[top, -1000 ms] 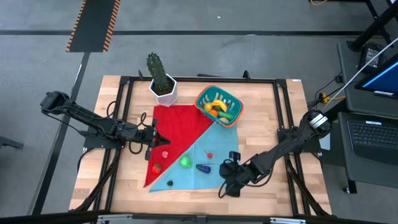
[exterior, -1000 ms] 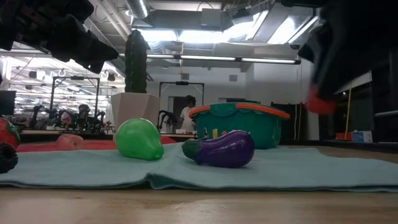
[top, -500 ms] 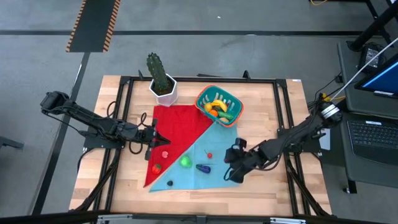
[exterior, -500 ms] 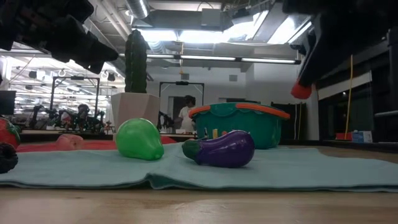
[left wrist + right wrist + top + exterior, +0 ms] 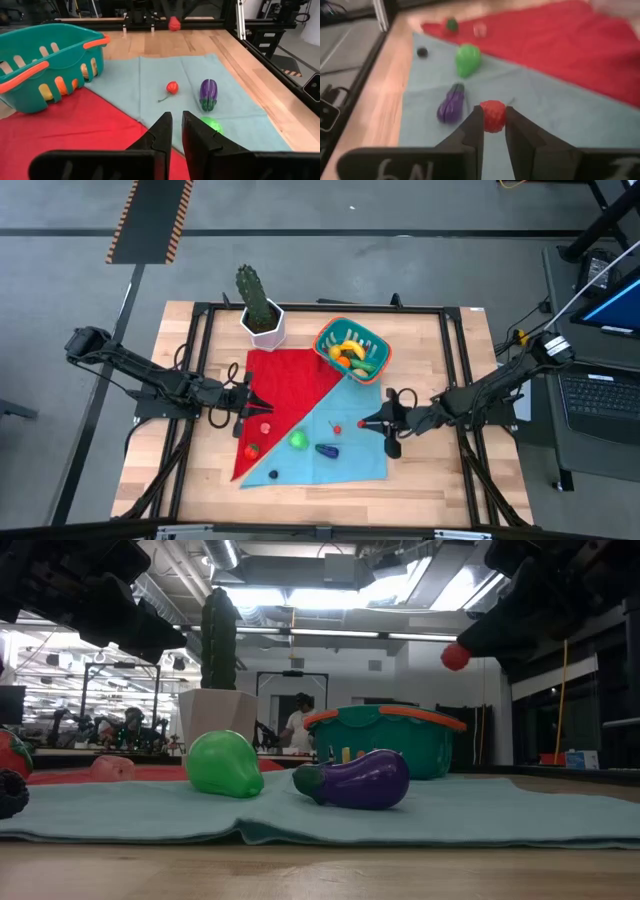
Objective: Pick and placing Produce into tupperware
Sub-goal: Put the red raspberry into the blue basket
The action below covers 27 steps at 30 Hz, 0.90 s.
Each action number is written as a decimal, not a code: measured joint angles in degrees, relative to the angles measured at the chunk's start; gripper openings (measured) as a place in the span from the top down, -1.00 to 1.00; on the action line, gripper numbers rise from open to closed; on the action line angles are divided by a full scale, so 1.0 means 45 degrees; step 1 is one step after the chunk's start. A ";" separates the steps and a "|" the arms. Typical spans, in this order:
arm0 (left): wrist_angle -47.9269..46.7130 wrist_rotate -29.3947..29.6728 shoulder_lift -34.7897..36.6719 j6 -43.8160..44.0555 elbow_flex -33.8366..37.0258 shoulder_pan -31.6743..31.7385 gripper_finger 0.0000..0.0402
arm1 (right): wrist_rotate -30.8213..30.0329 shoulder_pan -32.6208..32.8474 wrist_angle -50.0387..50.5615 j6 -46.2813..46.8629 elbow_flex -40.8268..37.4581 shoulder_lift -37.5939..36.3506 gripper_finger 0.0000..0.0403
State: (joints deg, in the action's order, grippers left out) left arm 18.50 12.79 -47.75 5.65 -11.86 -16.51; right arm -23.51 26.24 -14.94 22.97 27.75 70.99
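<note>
The wooden table carries a cloth in two halves, red cloth and teal cloth. A cactus in a white pot stands at the far edge, just beside the red half.

The tupperware, a teal tub with an orange rim, sits at the far corner of the cloths, with several pieces of produce inside.

The right arm reaches in over the teal cloth's right edge. The right gripper is raised off the table and clamped on a small red fruit, gripped between both fingers.

The left gripper is over the red cloth's left part, its fingers nearly together with a narrow gap and nothing between them.

Loose produce on the teal cloth: a green pear, a purple eggplant, a small red cherry and a dark berry. A strawberry and a pale pink piece lie on the red cloth.
</note>
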 joint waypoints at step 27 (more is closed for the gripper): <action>0.0087 0.0010 0.0000 0.0051 0.0000 0.0058 0.86 | 0.0609 -0.1014 -0.4215 -0.2143 -0.2057 -0.1032 0.81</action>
State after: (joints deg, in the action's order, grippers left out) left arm 18.90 12.84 -47.75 5.88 -11.86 -16.25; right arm -20.78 21.68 -33.91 13.32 18.49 66.35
